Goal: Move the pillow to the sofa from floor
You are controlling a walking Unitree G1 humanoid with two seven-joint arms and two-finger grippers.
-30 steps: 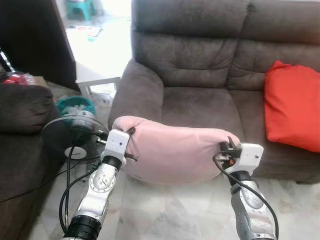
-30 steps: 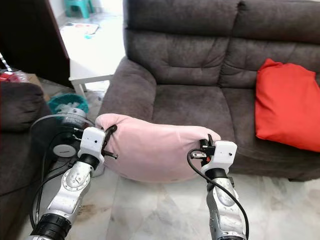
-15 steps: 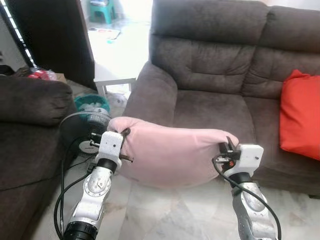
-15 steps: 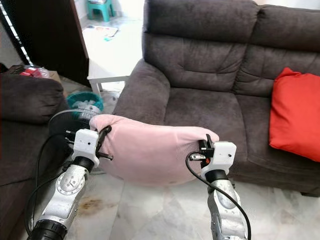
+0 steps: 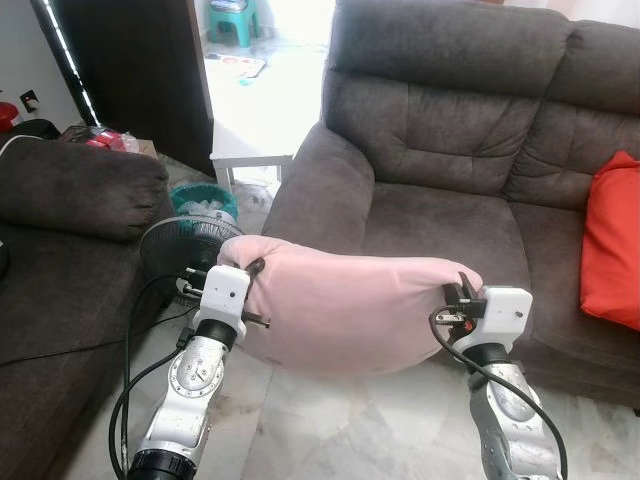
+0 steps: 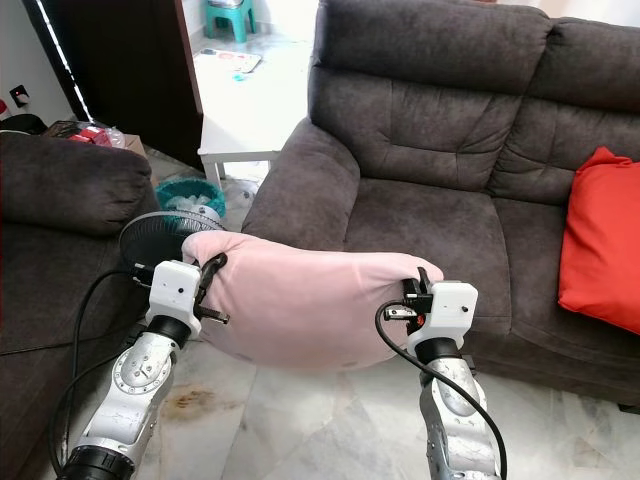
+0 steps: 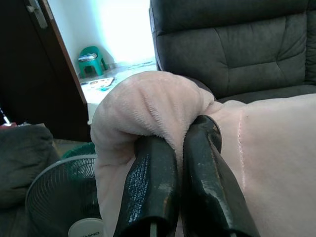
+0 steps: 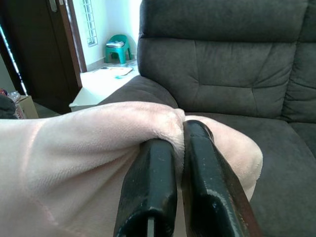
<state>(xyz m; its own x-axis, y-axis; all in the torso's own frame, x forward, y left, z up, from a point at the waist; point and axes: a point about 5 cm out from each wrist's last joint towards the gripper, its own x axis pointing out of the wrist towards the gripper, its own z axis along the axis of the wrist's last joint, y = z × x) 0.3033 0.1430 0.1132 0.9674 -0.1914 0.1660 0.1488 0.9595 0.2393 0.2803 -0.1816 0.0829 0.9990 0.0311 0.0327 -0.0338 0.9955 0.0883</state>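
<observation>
A soft, pale pink plush pillow (image 5: 350, 315) is hanging in the air between the two grippers, clear of the marble-patterned tile floor (image 5: 330, 430) and just in front of the left seat cushion of the dark grey-brown fabric sofa (image 5: 450, 120). The left gripper (image 7: 182, 148) is pinching the pillow's left end, its jaws pressed narrow on a fold of the plush; the right gripper (image 8: 180, 143) is doing the same at the right end, jaws nearly together on the fabric. The pillow is sagging slightly in the middle.

Behind it, the left sofa seat is lying bare, while a bright red-orange cushion (image 5: 612, 240) is leaning against the backrest on the right seat. The sofa's rounded left armrest (image 5: 315, 190) is standing just beyond the pillow's left end. To the robot's left, a round black-caged electric fan (image 5: 180, 250) is standing on the floor near a teal basket (image 5: 203, 200), beside the arm of a second dark sofa (image 5: 70, 190). The label on the fan's hub is too small to read. Farther back, a low white bench (image 5: 245, 160) and a small green plastic stool (image 5: 232, 15) are sitting in bright light.

Open floor is lying below and to the right of the pillow.
</observation>
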